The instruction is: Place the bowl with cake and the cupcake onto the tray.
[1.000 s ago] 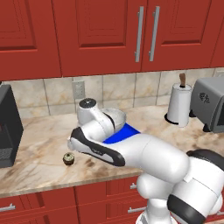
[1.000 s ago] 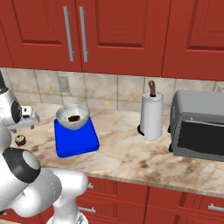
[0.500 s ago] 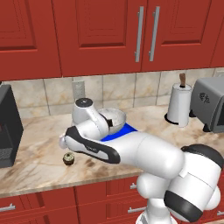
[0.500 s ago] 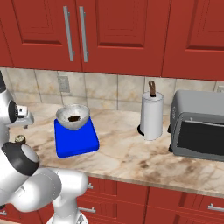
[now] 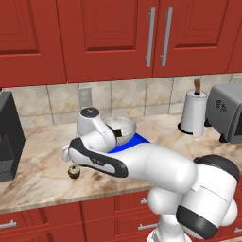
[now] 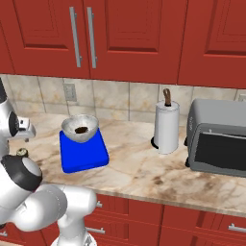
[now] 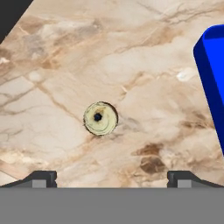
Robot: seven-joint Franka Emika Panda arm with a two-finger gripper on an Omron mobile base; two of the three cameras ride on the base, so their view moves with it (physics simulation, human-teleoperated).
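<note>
The cupcake (image 7: 100, 118), small and round with a pale top, stands alone on the marble counter, straight below my gripper (image 7: 112, 177). Its two fingertips (image 7: 41, 177) stand wide apart, open and empty. In the left base view the gripper (image 5: 70, 160) hangs just above the cupcake (image 5: 73, 171), left of the tray. The bowl with cake (image 5: 120, 130) (image 6: 80, 129) rests on the far end of the blue tray (image 6: 86, 156) (image 5: 137, 140). The tray's edge (image 7: 212, 83) shows at the right of the hand view. My arm hides much of the tray in the left base view.
A paper towel roll (image 6: 166, 127) and a grey toaster oven (image 6: 216, 137) stand to the right on the counter. A dark appliance (image 5: 9, 137) stands at the far left. Red cabinets hang above, and the counter's front edge runs close to the cupcake.
My arm has swung a little to the left, bringing the gripper over the cupcake. Bowl, tray and cupcake have not moved.
</note>
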